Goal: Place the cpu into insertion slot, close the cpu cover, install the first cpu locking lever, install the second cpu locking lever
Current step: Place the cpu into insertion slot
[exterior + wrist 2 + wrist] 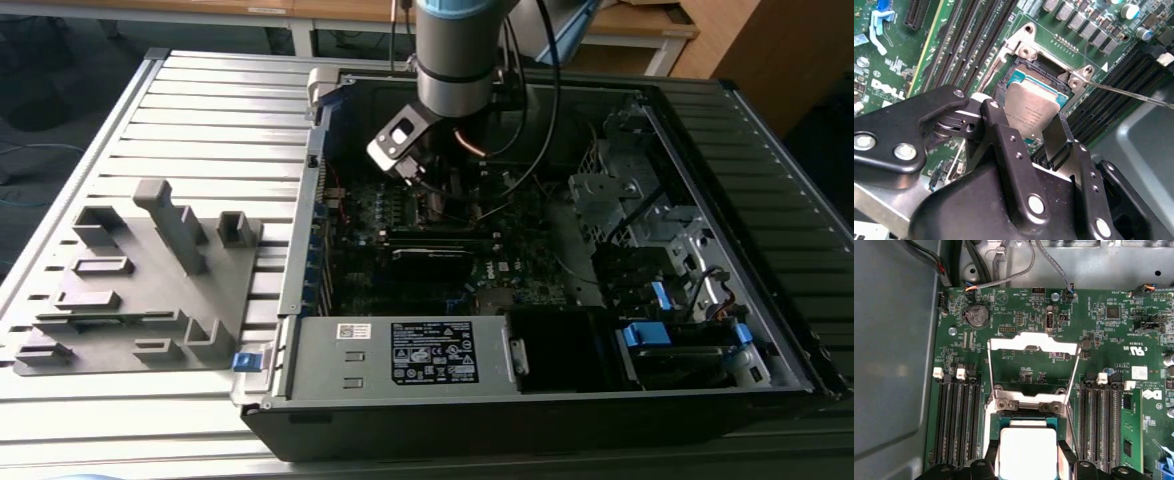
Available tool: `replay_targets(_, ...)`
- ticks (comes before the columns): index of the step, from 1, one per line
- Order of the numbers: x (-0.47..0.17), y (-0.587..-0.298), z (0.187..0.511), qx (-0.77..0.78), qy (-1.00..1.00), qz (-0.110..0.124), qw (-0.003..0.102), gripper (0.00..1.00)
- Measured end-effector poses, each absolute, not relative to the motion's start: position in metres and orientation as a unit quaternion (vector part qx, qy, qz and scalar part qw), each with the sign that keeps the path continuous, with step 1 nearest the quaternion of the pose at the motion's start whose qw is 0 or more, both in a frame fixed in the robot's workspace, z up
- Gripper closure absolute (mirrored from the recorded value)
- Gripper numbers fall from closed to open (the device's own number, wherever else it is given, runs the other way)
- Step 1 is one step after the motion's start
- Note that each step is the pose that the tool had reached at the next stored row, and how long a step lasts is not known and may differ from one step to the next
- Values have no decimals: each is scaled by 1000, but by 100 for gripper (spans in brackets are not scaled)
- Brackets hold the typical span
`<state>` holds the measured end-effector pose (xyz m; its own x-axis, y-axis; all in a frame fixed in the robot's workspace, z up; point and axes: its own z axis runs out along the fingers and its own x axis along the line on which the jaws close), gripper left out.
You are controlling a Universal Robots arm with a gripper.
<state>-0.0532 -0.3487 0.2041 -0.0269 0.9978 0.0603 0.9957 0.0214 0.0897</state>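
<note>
The cpu (1036, 112) lies flat over the open socket (1021, 65) of a desktop motherboard (1104, 340), its dull silver top facing up. It is close to square, with no real long axis, and its edges line up with the socket frame. Whether it is fully seated or a hair above the contacts cannot be told.

The arm's black pincer (1026, 120) is clenched on the chip. One finger (996, 120) presses one edge and the other presses the opposite edge, in both wrist views.

In the first wrist view the cpu cover (1029, 344) stands raised on its hinge at the socket edge beyond the chip. The shiny frame is upright, and green board shows through its square opening. A thin wire locking lever (1134, 95) angles away from a socket corner, lifted clear.

Rows of black memory slots (956, 420) run along both sides of the socket, and a coin battery (976, 315) sits further up the board.

In the exterior view the grey arm (454, 50) reaches straight down into the opened computer case (534, 420), which lies on its side on a slatted metal bench (174, 110). A white-labelled power supply box (427, 352) sits at the case's near edge. A grey parts fixture (134, 280) rests on the bench just beside the case, on the exterior view's left.
</note>
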Motion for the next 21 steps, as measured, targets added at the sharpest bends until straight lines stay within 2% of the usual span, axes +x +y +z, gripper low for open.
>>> replay_targets(21, -54, -348, 200, 701, 711, 53, 10, 46)
